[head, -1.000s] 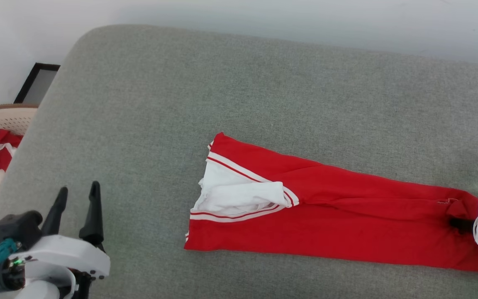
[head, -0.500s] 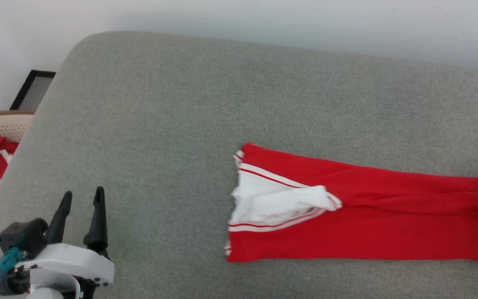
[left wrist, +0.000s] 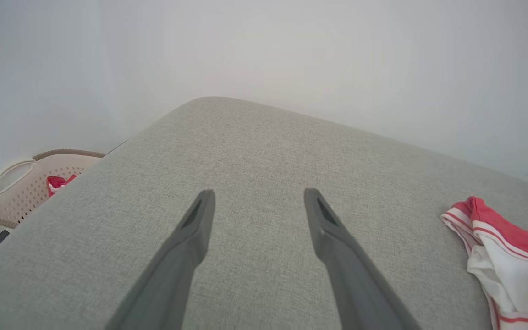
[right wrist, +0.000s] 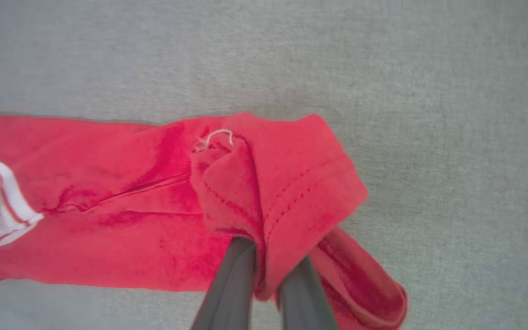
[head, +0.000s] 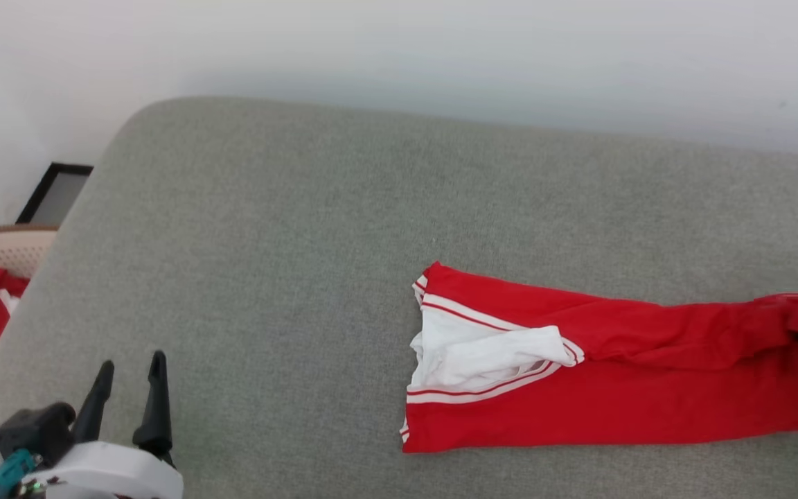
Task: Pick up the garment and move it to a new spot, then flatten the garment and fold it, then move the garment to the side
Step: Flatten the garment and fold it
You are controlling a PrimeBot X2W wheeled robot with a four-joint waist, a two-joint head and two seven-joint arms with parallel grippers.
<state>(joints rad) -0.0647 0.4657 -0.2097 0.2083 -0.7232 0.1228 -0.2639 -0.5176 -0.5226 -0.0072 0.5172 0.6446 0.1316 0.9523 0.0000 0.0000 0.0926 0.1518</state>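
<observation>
The garment (head: 621, 409) stretches left–right — sleeves (head: 482, 353) leftward, hem (right wrist: 300, 183) pinched by right tool (right wrist: 268, 261).

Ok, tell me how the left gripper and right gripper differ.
The left gripper has its jaws spread wide; the right gripper is shut. The left holds nothing; the right pinches the garment at its hem. The left hangs over bare grey cushion, apart from the garment; the right is on it. Both have long dark fingers.
</observation>
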